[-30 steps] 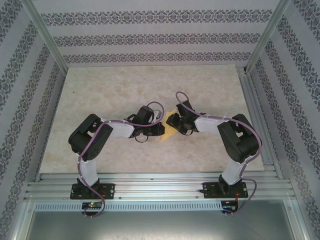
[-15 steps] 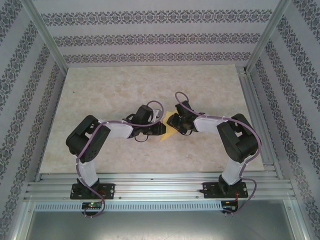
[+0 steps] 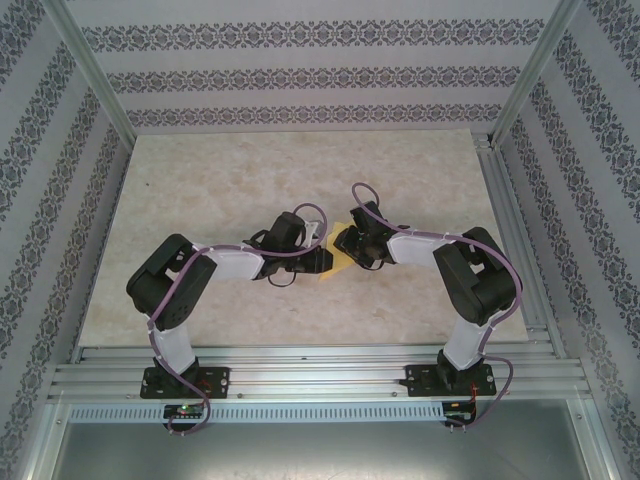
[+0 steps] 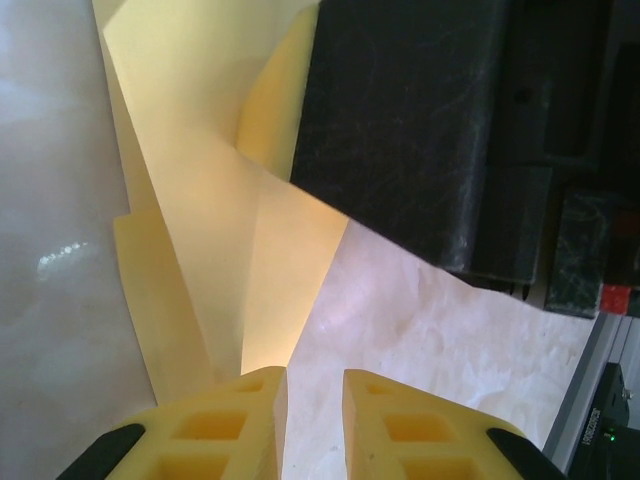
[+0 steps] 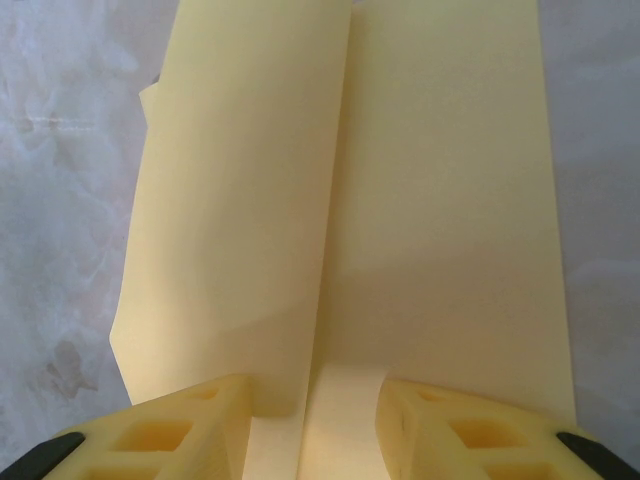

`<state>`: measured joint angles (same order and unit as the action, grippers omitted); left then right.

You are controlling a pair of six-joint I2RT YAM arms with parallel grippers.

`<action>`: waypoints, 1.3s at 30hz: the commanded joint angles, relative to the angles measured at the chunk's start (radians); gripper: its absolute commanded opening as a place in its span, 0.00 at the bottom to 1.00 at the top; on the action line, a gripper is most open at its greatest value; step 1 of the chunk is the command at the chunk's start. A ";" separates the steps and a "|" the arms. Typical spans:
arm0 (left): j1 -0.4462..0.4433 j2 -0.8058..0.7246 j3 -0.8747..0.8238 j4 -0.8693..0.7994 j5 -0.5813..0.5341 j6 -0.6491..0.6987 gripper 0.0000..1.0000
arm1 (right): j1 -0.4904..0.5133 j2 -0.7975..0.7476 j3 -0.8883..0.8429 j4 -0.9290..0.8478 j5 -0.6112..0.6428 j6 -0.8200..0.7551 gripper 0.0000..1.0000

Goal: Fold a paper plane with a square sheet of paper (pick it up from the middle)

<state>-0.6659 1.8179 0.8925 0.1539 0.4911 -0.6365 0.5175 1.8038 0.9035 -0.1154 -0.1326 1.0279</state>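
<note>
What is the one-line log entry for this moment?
paper: creased | left gripper: slightly open at its tip | right gripper: open, astride centre fold

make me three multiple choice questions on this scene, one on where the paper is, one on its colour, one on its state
1. Where is the paper?
A) between the left gripper and the right gripper
B) at the far left edge
C) at the far back edge

2. What colour is it?
A) white
B) yellow
C) blue

3. What state is it in?
A) flat, unfolded
B) folded, with creases
C) crumpled into a ball

Answers:
1 A, the top view shows it where the two arms meet.
2 B, it looks yellow in every view.
3 B, both wrist views show overlapping flaps and a long crease.
</note>
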 commanded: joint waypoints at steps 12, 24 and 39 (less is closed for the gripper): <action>-0.009 0.035 0.032 -0.102 -0.061 0.026 0.23 | -0.001 0.144 -0.087 -0.190 0.135 0.009 0.43; -0.005 0.000 0.029 -0.064 -0.028 0.004 0.25 | -0.002 0.147 -0.088 -0.187 0.137 0.006 0.43; 0.032 -0.019 0.007 -0.041 -0.114 -0.060 0.39 | -0.002 0.150 -0.089 -0.186 0.137 0.009 0.42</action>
<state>-0.6422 1.7699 0.8818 0.0891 0.3904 -0.6804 0.5175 1.8046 0.9031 -0.1120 -0.1314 1.0317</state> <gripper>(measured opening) 0.392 0.421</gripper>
